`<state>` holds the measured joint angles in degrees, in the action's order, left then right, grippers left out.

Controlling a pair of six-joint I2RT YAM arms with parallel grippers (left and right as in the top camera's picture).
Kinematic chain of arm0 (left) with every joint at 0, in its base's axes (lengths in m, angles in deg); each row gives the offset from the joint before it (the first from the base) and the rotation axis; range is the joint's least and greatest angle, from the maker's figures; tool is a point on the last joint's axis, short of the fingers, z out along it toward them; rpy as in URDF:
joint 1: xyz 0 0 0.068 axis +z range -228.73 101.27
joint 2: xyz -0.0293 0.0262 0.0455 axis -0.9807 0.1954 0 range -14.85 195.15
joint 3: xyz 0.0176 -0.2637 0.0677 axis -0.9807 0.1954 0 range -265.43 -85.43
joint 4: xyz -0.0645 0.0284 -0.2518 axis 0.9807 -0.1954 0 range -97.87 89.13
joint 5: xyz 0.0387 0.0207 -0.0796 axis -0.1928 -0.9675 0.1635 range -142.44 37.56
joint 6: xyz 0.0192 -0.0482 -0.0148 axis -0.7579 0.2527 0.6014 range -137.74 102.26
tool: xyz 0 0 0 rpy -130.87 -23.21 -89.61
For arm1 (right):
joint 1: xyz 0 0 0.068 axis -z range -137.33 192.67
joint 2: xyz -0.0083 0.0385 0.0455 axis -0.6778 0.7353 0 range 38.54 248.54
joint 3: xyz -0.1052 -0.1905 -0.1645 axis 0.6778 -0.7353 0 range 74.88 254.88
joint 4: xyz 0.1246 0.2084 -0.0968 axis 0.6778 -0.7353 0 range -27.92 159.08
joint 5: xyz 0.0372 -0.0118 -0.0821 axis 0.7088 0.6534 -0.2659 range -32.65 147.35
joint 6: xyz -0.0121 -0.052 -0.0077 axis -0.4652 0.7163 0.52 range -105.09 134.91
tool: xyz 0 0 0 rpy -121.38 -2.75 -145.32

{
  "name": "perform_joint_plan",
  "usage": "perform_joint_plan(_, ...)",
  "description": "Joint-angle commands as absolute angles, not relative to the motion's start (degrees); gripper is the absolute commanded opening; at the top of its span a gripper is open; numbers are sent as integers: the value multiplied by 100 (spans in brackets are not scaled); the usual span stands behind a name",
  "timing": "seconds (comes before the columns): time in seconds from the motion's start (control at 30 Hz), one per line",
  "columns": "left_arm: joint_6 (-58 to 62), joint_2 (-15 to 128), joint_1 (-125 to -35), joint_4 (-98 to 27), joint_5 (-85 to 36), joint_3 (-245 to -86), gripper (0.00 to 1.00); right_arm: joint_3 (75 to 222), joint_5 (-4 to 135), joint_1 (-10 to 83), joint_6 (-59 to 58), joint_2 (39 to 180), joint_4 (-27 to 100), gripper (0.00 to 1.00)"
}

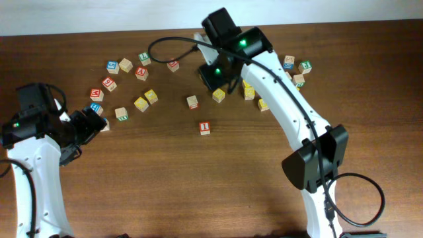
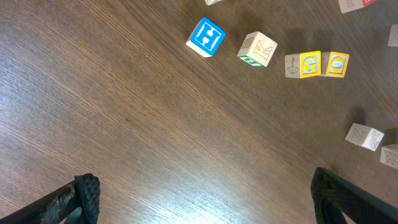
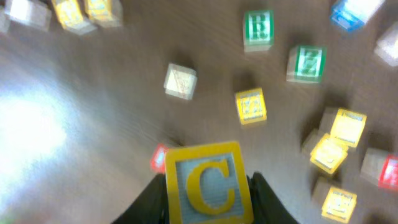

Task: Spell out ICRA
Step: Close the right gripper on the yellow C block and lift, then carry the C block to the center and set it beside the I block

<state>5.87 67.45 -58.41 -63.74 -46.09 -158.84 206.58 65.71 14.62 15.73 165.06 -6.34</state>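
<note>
My right gripper (image 3: 209,198) is shut on a pale-wood cube with a yellow-bordered C (image 3: 208,177) and holds it above the table. In the overhead view this gripper (image 1: 215,78) hangs over the upper middle and hides the C cube. The red I cube (image 1: 205,127) lies alone on the table in front of it. A green-lettered cube that looks like R (image 3: 258,28) shows far off in the right wrist view. A red-lettered cube, perhaps A (image 1: 141,73), lies upper left. My left gripper (image 2: 205,202) is open and empty over bare wood at the left (image 1: 91,125).
Loose letter cubes lie scattered: a blue H (image 2: 206,37), a pale-wood cube (image 2: 257,50) and two yellow ones (image 2: 317,64) near the left arm, several yellow ones (image 1: 248,92) under the right arm, and a cluster at the upper right (image 1: 299,79).
</note>
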Motion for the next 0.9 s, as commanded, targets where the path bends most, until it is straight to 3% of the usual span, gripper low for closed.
perform_joint_plan(0.0,535,6782,-5848,-6353,-4670,-15956,99,20533,6458,1518,1394,16650,-1208,24)
perform_joint_plan(0.13,535,6782,-5848,-6353,-4670,-15956,99,19888,6421,1521,1392,16655,-1228,24)
perform_joint_plan(0.43,535,6782,-5848,-6353,-4670,-15956,99,18039,6442,1492,227,16655,116,24)
perform_joint_plan(0.87,537,6782,-5848,-6350,-4670,-15956,99,17569,6569,1171,-580,16655,955,24)
